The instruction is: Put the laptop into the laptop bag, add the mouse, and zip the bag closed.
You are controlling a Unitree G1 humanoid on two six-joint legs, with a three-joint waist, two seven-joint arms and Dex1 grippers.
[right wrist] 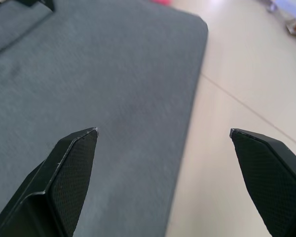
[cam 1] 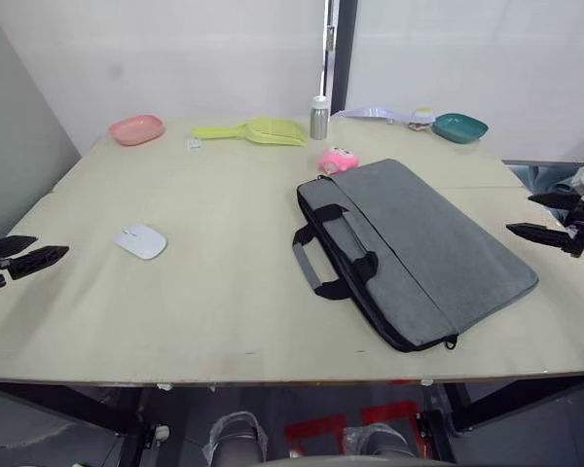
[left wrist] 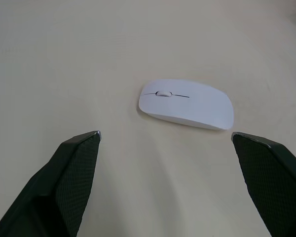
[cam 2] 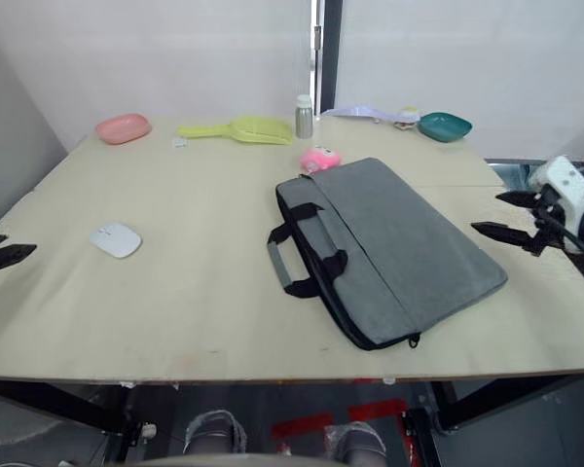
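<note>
Both grippers gape wide, holding nothing: left gripper [left wrist: 165, 140] faces my one white mouse [cam 1: 141, 240] at the counter's [cam 1: 224, 292] left, right gripper [cam 1: 555, 216] beside one grey laptop bag [cam 1: 419, 248], lying flat right of centre. Far off: pink toy [cam 1: 338, 159], bottle [cam 1: 318, 118], pink dish [cam 1: 136, 128], green scoop [cam 1: 258, 130], teal dish [cam 1: 459, 126].

you've got two claws w/ black fingers. left claw [cam 1: 19, 261]: matte black, flat tapered fingers ending in pointed tips. in the left wrist view the fingers [left wrist: 71, 177] show a fine cross-hatch grip texture on the inner faces, smooth bevelled edges, pale worn glint at the tips. right claw [cam 2: 516, 219]: same black pointed fingers, w/ a white rounded housing behind them and black cabling. right wrist view: fingers [right wrist: 69, 173] w/ identical cross-hatch texture.
</note>
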